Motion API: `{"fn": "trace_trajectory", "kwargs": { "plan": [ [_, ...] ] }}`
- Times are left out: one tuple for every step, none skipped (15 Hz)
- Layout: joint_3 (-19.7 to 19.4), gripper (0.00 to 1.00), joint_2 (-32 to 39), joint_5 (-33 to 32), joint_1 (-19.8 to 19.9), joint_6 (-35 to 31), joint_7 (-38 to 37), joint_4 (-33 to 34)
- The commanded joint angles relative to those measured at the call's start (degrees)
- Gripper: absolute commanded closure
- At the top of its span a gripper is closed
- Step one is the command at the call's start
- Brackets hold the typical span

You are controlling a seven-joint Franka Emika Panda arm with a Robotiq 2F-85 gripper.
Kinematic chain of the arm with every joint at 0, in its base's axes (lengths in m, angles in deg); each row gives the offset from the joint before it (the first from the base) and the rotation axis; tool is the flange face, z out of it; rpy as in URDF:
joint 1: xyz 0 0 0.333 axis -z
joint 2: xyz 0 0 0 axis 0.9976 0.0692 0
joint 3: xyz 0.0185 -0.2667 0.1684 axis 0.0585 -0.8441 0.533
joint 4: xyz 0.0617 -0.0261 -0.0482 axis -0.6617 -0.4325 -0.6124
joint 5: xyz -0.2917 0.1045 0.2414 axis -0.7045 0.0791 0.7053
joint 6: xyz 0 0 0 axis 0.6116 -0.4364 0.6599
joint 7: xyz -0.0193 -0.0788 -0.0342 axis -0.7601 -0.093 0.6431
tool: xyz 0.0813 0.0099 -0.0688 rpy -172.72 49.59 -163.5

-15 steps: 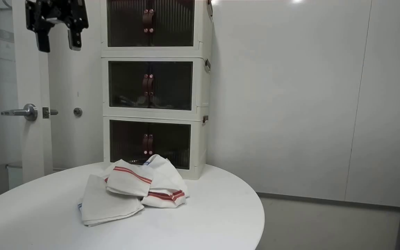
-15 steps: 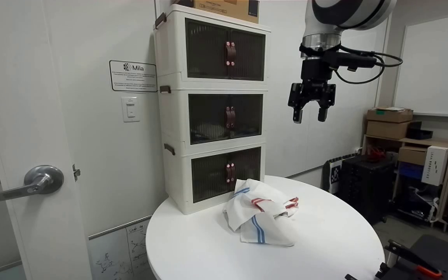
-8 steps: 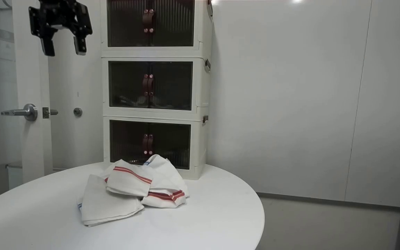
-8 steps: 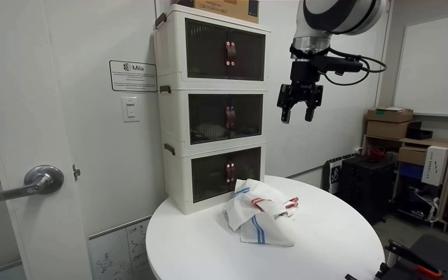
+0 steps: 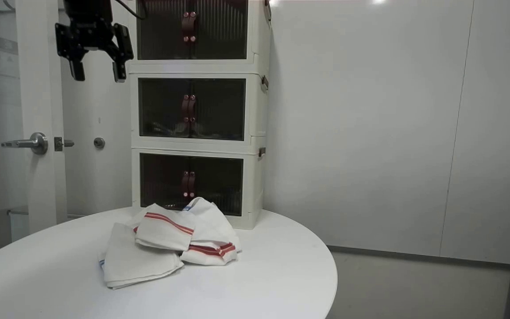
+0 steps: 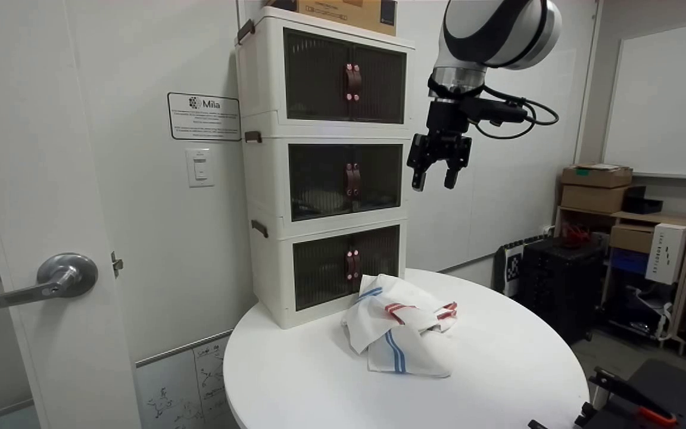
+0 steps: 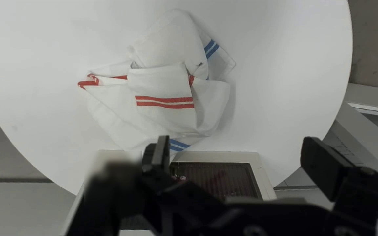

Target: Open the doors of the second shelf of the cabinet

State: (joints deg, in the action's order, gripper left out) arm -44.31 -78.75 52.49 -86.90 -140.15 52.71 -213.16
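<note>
The white-framed cabinet [image 5: 193, 144] [image 6: 267, 185] stands on a round table in both exterior views. Its second shelf [image 5: 257, 106] [image 6: 286, 227] is fronted by two smoked-grey doors [image 5: 162, 106] [image 6: 319, 173], both shut. Dark red strap handles [image 5: 185, 108] [image 6: 349, 179] sit at their meeting edges. My gripper [image 5: 99, 80] [image 6: 435, 186] points down, open and empty, in front of the cabinet and apart from it, with its fingertips near the second shelf's height. In the wrist view the gripper [image 7: 236, 147] spans the cabinet's bottom compartment [image 7: 215, 156]; the second shelf's doors are mostly hidden there.
Crumpled white towels [image 5: 166, 248] [image 6: 402, 333] with red and blue stripes lie on the white table [image 5: 281, 274] before the cabinet's bottom doors. A cardboard box [image 6: 343, 15] sits on top of the cabinet. A room door with a lever handle [image 6: 63, 280] stands beside it.
My gripper has moved closer to the cabinet, to the right and lower in an exterior view, leftward in the opposite view. It stays open. The cabinet doors and towels have not moved.
</note>
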Motion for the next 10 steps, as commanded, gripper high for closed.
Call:
{"fn": "trace_trajectory", "kwargs": {
  "plan": [
    [-2.47, 0.00, 5.12, 1.95, -0.56, -0.77, 4.93, 4.23],
    [-3.00, 0.00, 6.27, 2.38, -0.53, -1.09, 6.19, 5.33],
    [-3.36, 0.00, 7.17, 2.73, -0.53, -1.49, 7.19, 6.13],
    [-3.71, 0.00, 8.36, 3.28, -0.57, -2.36, 8.21, 7.26],
    [-4.01, 0.00, 9.30, 4.09, -0.65, -3.16, 9.21, 8.13],
    [-4.20, 0.00, 10.69, 4.84, -0.54, -4.00, 9.53, 9.41],
    [-4.33, 0.00, 11.74, 5.55, -0.45, -4.62, 9.89, 10.39],
    [-4.41, 0.00, 13.13, 5.95, -0.24, -5.38, 9.91, 11.61],
    [-4.46, 0.00, 14.04, 6.36, -0.12, -5.91, 9.99, 12.47],
    [-4.53, 0.00, 15.23, 6.64, 0.09, -6.67, 9.86, 13.54]
  ]
}}
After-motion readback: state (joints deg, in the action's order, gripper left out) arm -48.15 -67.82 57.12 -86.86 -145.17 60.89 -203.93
